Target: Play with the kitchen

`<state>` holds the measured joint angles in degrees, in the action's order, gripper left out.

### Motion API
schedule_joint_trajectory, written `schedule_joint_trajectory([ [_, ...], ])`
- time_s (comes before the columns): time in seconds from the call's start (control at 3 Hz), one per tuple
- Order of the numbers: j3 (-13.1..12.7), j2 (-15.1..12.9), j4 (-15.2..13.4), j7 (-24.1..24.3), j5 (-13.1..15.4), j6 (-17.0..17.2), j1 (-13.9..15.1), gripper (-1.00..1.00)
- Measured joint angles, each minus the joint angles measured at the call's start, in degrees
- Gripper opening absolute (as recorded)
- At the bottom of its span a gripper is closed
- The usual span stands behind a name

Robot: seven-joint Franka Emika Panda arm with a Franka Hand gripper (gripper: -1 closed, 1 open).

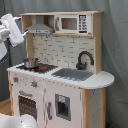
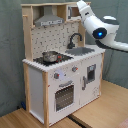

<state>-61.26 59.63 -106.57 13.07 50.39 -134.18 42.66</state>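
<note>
Kitchen [image 1: 60,95]: metal pot [image 2: 49,56] on stovetop; contents hidden.

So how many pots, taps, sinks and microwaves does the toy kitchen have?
Pots: 1
Taps: 1
Sinks: 1
Microwaves: 1
Total: 4
</note>
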Motion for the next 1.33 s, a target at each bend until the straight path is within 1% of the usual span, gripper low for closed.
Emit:
schedule_joint_trajectory([
  [0.33, -1.1, 2.7, 0.0, -5.0, 0.0, 0.2, -1.2, 1.00],
  [0.67, -2.9, 4.7, -0.4, -10.1, 0.0, 0.3, -2.2, 1.00],
  [1.0, -6.2, 6.1, -1.5, -14.5, 0.0, 0.3, -3.0, 1.00],
  [1.33, -11.0, 6.7, -2.6, -17.6, 0.0, 0.3, -3.7, 1.00],
])
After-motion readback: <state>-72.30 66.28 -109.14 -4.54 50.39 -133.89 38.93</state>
